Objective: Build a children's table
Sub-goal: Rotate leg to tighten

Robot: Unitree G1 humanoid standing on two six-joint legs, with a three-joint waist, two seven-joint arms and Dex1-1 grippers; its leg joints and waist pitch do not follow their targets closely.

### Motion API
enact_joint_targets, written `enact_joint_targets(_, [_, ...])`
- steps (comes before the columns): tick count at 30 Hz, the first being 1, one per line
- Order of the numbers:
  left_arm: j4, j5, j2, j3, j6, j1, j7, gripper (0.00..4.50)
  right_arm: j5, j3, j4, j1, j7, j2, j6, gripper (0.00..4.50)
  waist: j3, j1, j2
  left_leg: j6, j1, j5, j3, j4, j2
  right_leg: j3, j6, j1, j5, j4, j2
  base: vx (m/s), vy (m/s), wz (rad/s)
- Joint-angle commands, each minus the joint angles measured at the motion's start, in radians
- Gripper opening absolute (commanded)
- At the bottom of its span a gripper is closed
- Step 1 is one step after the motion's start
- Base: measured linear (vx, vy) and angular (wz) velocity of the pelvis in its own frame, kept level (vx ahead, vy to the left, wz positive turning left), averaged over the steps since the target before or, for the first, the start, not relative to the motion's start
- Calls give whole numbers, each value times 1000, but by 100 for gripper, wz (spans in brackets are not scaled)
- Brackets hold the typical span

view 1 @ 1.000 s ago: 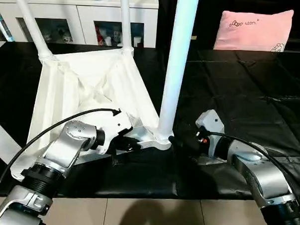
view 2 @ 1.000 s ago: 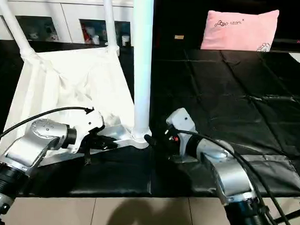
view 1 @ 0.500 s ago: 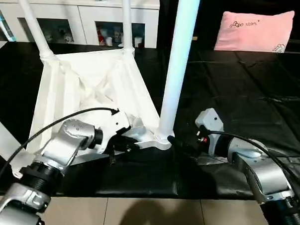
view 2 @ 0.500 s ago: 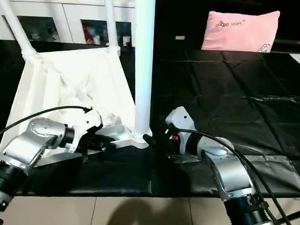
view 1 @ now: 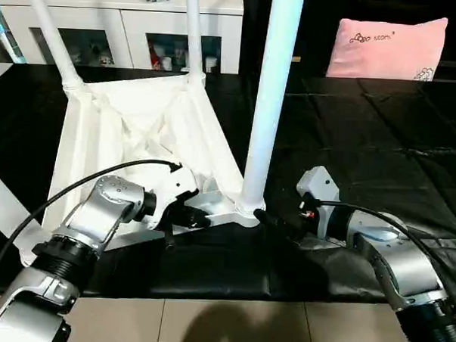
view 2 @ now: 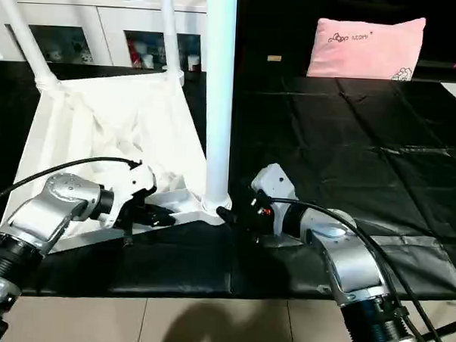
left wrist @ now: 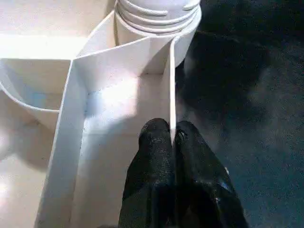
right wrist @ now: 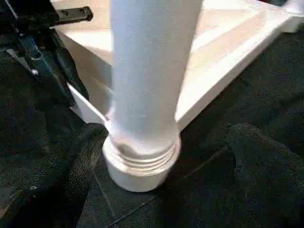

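Left arm: reaches in from the near left, forearm low, left gripper (view 1: 198,220) clenched on the thin near edge wall of the tabletop (view 1: 131,129) (the wrist view shows both fingers (left wrist: 154,142) pinching that wall).
Right arm: comes from the near right, right gripper (right wrist: 164,142) released, spread either side of the near leg (view 1: 270,97) at its base.
Tabletop: upside down on the black mat (view 1: 366,131), left of centre.
Legs: near leg upright in the near right corner socket (right wrist: 140,164); two far legs (view 1: 192,29) upright too.
Beyond: white cabinet (view 1: 128,30) at far left, pink pillow (view 1: 389,45) at far right.
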Motion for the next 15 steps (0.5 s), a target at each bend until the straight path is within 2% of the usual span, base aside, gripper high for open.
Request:
enact_joint_targets(1, [-21,-6,0,-45,-46,-6,-91,5,7,12,20,-22,44,-11,-17,450,-71,0,6,23,11,-186,-4,-65,23,28,-242,50,-111,-65,-54,0,0,0])
enact_joint_targets(2, [-9,3,2,-60,-73,-13,-112,5,22,15,35,-32,94,-20,-31,450,-71,5,3,28,14,-185,-3,-64,24,28,-251,50,-98,-64,-54,0,0,0])
enact_joint_targets(5, [10,9,1,-72,-110,-24,-139,5,42,31,48,-42,177,-37,-46,450,-70,16,5,34,16,-194,-1,-64,27,27,-259,48,-98,-63,-56,0,0,0])
enact_joint_targets(9, [30,23,1,-93,-148,-44,-175,5,43,73,71,-62,287,-59,-65,450,-68,31,1,31,15,-206,0,-65,28,28,-250,50,-139,-65,-60,0,0,0])
enact_joint_targets(14, [39,34,0,-117,-175,-58,-206,5,29,96,149,-109,340,-42,-92,450,-68,36,0,15,17,-215,-1,-66,29,28,-244,47,-175,-65,-62,0,0,0])
enact_joint_targets(15, [44,37,-3,-121,-181,-61,-210,2,25,99,168,-117,354,-39,-98,432,-68,36,0,13,16,-217,-1,-66,29,28,-244,47,-184,-66,-62,0,0,0])
